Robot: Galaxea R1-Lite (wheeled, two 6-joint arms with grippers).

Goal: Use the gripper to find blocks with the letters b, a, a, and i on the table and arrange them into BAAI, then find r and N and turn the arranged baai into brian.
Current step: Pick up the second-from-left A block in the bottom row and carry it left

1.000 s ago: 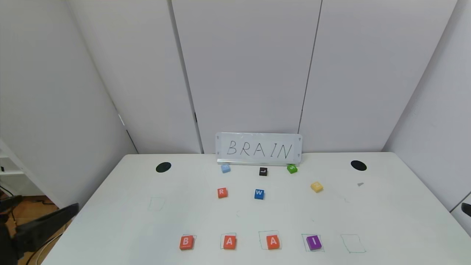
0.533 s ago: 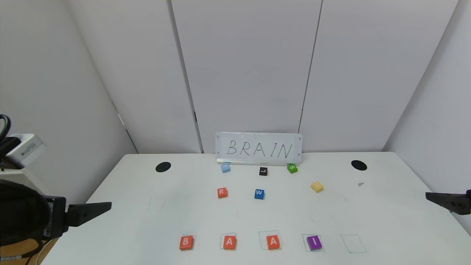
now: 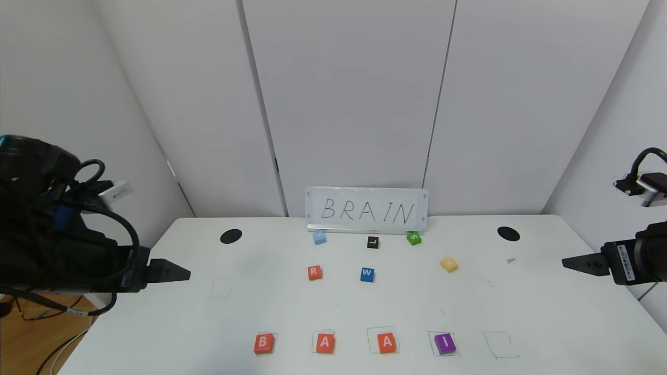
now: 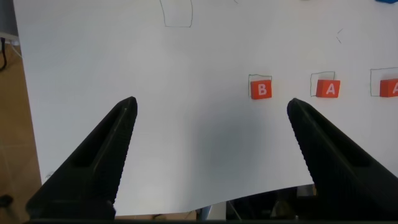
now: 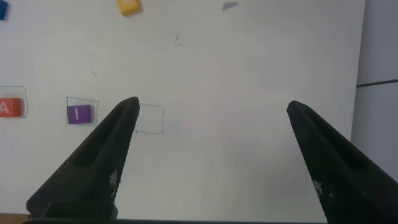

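On smooth white table (image 3: 208, 333), flat square blocks (image 3: 324, 342)

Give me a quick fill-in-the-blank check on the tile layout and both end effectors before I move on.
1. The near row of blocks on the table spells ____.
2. The pen-drawn square just past the purple I block is ____.
3. The r lies beside a blue tile lettered ____.
4. The left end effector and the right end effector both stand ____, holding nothing.

Missing words: BAAI; empty; W; open
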